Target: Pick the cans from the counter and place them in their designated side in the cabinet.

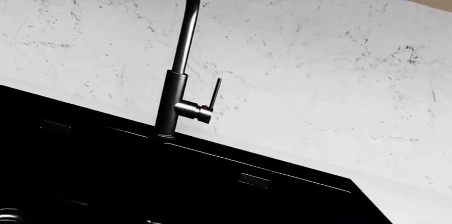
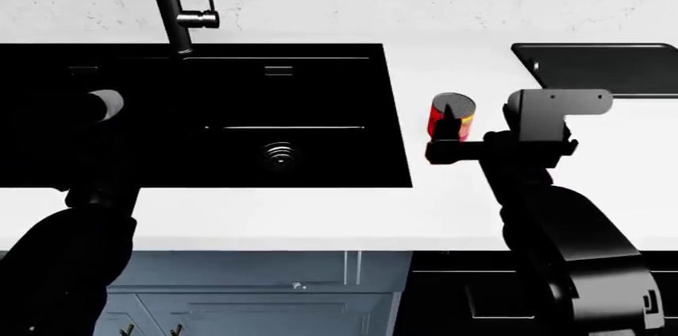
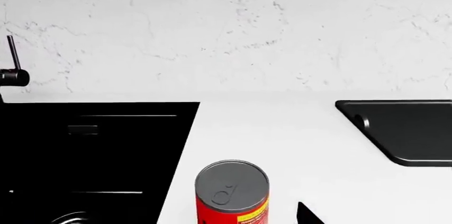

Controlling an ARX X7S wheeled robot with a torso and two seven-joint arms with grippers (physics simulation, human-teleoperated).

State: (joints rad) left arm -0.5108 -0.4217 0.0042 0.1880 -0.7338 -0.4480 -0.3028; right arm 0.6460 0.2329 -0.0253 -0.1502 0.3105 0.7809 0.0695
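One can (image 2: pixel 452 116) is seen upright on the counter (image 2: pixel 317 217), between the sink (image 2: pixel 202 113) and the tray (image 2: pixel 599 66). The right gripper (image 2: pixel 450 151) is held just beside it; neither gripper's jaw state can be told.

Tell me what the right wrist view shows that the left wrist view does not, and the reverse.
Only the right wrist view shows the can, standing upright on the white counter, and the flat black tray farther along it. Only the left wrist view shows the whole faucet, spout and side handle together. Both show the black sink and the marbled wall. Neither view shows its own claw clearly.
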